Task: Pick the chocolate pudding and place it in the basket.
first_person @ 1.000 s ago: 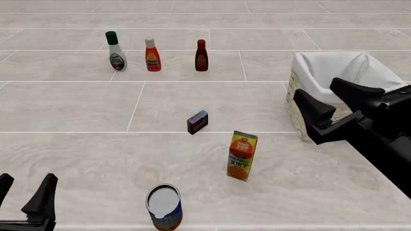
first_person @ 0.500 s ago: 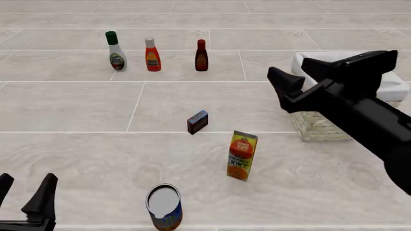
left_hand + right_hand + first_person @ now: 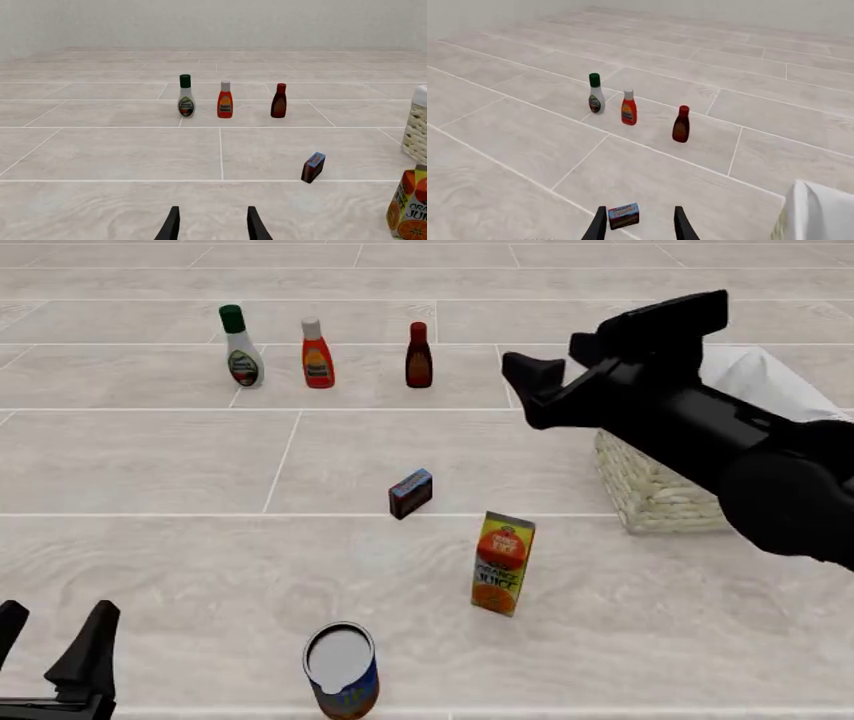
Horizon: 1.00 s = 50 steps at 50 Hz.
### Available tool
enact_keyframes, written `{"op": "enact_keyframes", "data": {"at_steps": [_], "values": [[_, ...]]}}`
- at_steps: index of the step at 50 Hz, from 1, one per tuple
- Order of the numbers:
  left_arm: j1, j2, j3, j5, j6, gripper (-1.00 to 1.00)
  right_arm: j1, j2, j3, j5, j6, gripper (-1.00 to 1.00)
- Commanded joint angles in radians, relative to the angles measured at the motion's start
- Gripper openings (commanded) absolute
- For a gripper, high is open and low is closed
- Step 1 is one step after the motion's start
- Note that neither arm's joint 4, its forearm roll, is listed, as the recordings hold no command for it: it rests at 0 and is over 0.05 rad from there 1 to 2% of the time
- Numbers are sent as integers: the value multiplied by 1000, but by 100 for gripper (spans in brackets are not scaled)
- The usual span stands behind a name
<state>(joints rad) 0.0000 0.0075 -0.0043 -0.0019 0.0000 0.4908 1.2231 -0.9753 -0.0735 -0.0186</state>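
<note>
Reaching with my right jaws [image 3: 587,355] spread wide and empty above the tabletop [image 3: 160,470], I judged myself mid-approach, needing to descend onto the chocolate pudding [image 3: 410,493] standing beyond the juice carton [image 3: 502,564], then carry it to the basket [image 3: 667,495].

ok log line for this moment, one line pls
phase: approach | right gripper: open, empty, above table beside basket | left gripper: open, idle | pudding: on table, untouched | basket: no pudding visible inside
</note>
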Motion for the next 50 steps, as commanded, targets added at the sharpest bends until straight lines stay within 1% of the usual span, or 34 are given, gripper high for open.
{"op": "enact_keyframes", "data": {"at_steps": [1,6,14,18,19,21,22,23,26,29,32,34,39,40,42,50], "values": [[0,0,0,0,0,100,19,87,-103,56,-36,100],[0,0,0,0,0,100,16,118,-143,76,-54,100],[0,0,0,0,0,100,32,198,-241,140,-91,100],[0,0,0,0,0,100,46,219,-274,163,-94,100],[0,0,0,0,0,100,52,228,-283,166,-112,100],[0,0,0,0,0,100,62,236,-296,173,-120,100],[0,0,0,0,0,100,62,236,-296,173,-120,100],[0,0,0,0,0,100,73,254,-326,199,-107,100],[0,0,0,0,0,100,81,269,-341,200,-122,100],[0,0,0,0,0,100,85,281,-358,210,-124,100],[0,0,0,0,0,100,93,303,-390,233,-113,100],[0,0,0,0,0,100,98,309,-396,231,-127,100],[0,0,0,0,0,100,104,332,-436,257,-115,100],[0,0,0,0,0,100,109,346,-457,275,-97,100],[0,0,0,0,0,100,108,354,-464,272,-109,100],[0,0,0,0,0,100,100,431,-544,314,-86,100]]}}
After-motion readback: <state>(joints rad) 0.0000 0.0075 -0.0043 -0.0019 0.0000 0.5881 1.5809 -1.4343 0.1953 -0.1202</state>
